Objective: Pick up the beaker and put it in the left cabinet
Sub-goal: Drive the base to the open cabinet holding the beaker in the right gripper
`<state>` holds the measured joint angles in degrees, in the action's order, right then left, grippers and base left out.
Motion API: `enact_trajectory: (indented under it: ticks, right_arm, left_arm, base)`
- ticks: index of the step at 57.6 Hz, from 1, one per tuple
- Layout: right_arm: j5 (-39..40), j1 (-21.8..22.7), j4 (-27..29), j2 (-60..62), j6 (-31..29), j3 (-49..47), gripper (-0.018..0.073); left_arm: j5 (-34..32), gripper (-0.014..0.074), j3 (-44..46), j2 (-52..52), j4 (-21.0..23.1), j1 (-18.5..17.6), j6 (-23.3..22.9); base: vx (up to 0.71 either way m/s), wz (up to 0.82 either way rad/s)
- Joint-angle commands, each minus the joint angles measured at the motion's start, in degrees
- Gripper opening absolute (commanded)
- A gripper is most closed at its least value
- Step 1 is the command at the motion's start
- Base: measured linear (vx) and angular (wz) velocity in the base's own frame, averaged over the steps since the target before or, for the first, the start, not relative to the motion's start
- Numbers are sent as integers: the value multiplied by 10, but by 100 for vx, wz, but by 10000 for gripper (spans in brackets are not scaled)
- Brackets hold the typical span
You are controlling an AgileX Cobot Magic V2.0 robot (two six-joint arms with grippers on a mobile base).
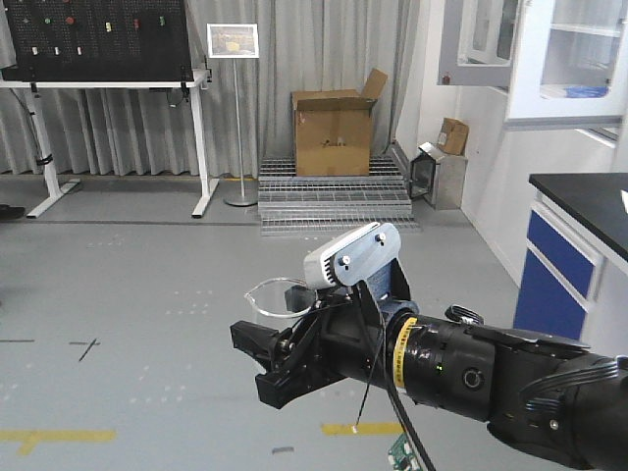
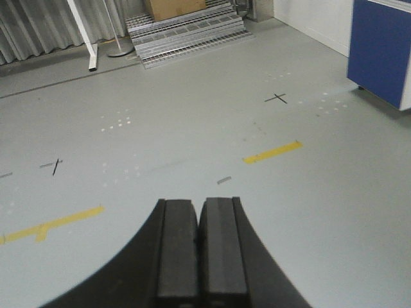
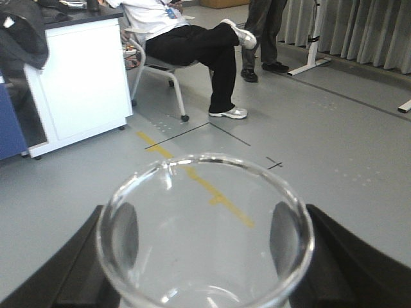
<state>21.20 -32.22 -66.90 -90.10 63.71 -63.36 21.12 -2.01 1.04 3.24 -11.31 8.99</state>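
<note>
The beaker [image 3: 192, 263] is a clear glass cylinder with a flared rim. Its mouth fills the lower half of the right wrist view. My right gripper [image 3: 205, 236] is shut on it, and a dark finger [image 3: 126, 236] shows through the glass on each side. In the front view the right arm reaches in from the right, holding the beaker [image 1: 278, 296] in the gripper [image 1: 267, 363] above the grey floor. My left gripper [image 2: 199, 247] is shut with nothing between its pads and hangs over bare floor. A wall cabinet with open glass doors is in view at the upper right of the front view.
A seated person [image 3: 192, 38] and a standing person [image 3: 263, 32] are beside a white counter unit [image 3: 83, 77]. A blue-and-white cupboard [image 1: 561, 280] stands at the right. At the back are a cardboard box [image 1: 334, 132] on metal grid steps [image 1: 329, 196], a sign stand [image 1: 236, 118] and a pegboard bench [image 1: 98, 44].
</note>
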Motion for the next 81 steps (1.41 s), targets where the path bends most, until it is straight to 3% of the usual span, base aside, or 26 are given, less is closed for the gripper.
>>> enact_trajectory:
  ticks: [1, 81]
  right_arm:
    - [20, 3, 17, 25, -2, -19, 232]
    - [14, 3, 16, 22, -2, -19, 232]
  left_arm:
    - [-46, -6, 11, 6, 3, -3, -1]
    - [-47, -6, 11, 6, 3, -3, -1]
  base:
    - [82, 3]
    - [76, -1]
